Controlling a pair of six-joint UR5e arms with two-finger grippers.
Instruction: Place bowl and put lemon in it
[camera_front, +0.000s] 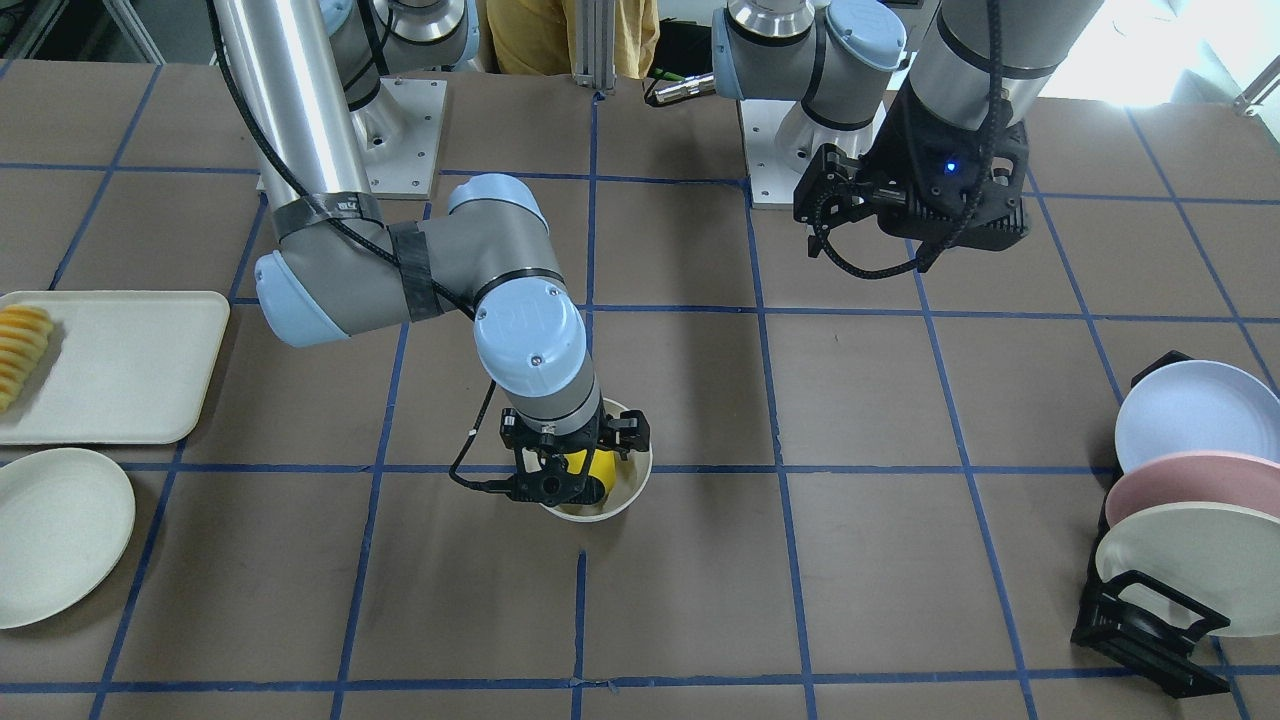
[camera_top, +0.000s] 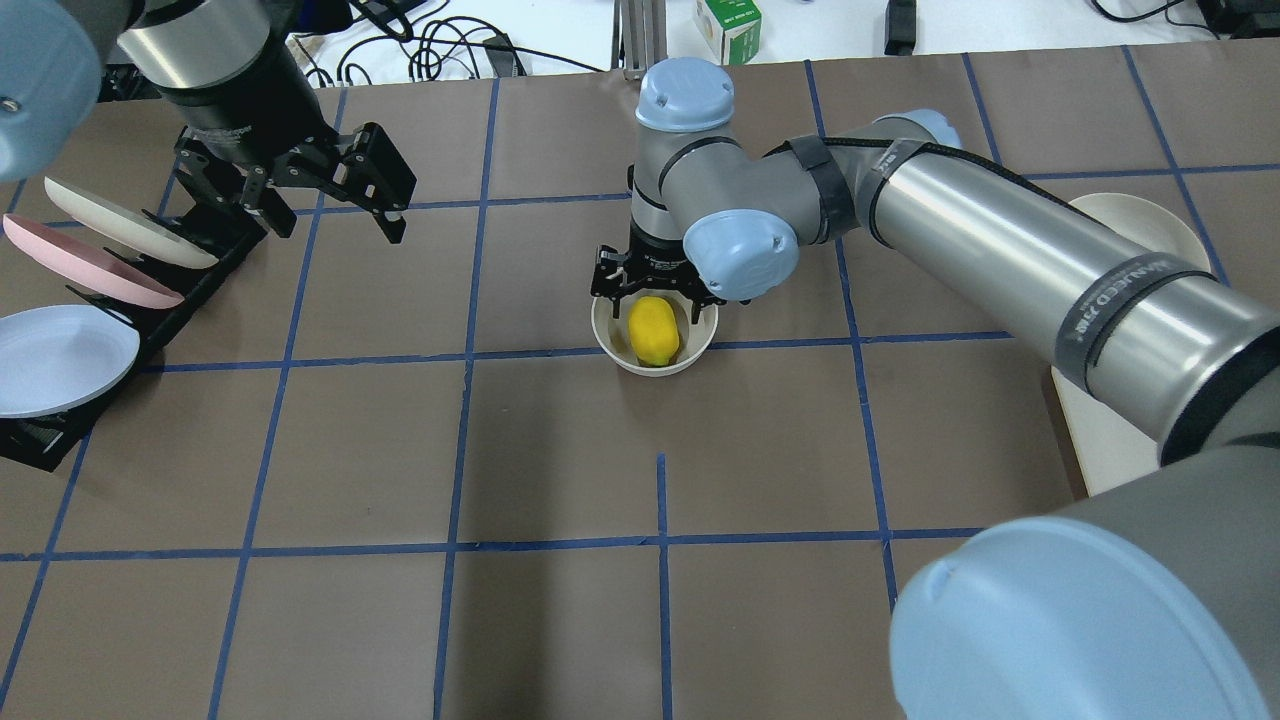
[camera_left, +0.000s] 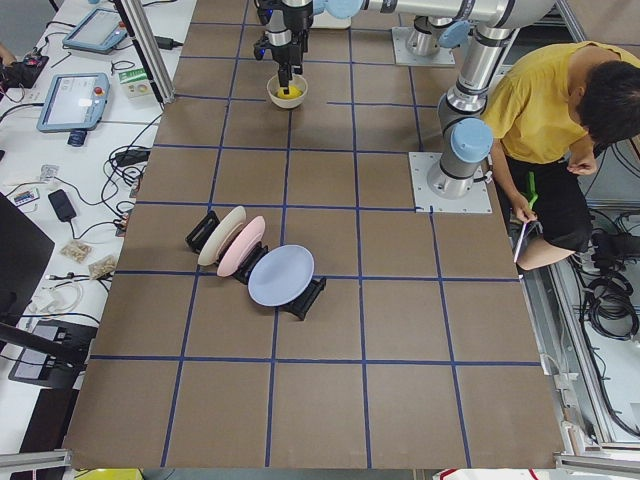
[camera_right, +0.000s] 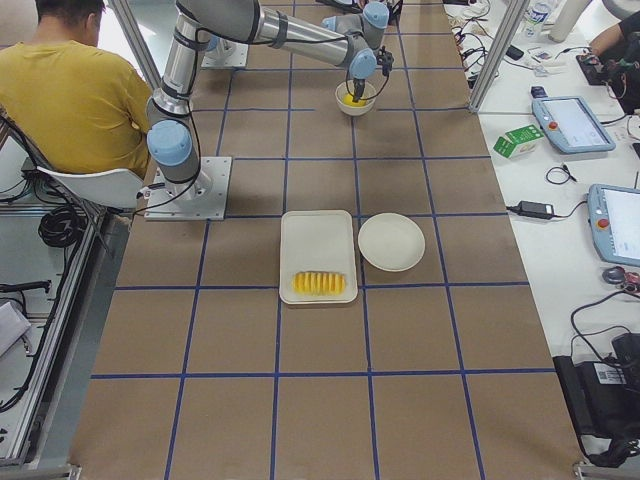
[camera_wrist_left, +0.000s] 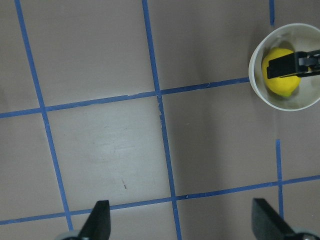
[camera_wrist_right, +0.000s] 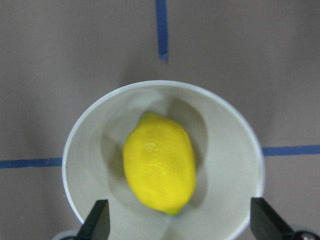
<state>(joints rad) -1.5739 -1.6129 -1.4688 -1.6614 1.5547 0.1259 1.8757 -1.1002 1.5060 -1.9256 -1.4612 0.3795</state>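
- The bowl (camera_wrist_right: 227, 150) stands upright near the middle of the table (camera_top: 560, 450), right on top of a blue tape line.
- The lemon (camera_wrist_right: 160, 162) lies on its side at the bottom of the bowl, yellow against the off-white wall.
- The right gripper (camera_front: 578, 458) hangs straight over the bowl with its fingers (camera_wrist_right: 97, 222) spread wide. One sits on each side of the lemon and neither touches it, so the fruit is released.
- From these angles the fingertips seem to sit about level with the rim, but I can't say whether they brush it.
- The left gripper (camera_top: 320, 205) hovers well away, above bare table near the black rack (camera_top: 40, 440) of pastel plates (camera_front: 1190, 410).
- Its fingers (camera_wrist_left: 97, 222) are parted too, with nothing between them.
- At the other end of the table, a cream tray (camera_front: 130, 370) holds a ridged yellow-orange bread roll.
- A flat round plate (camera_front: 60, 530) sits just beside the tray.
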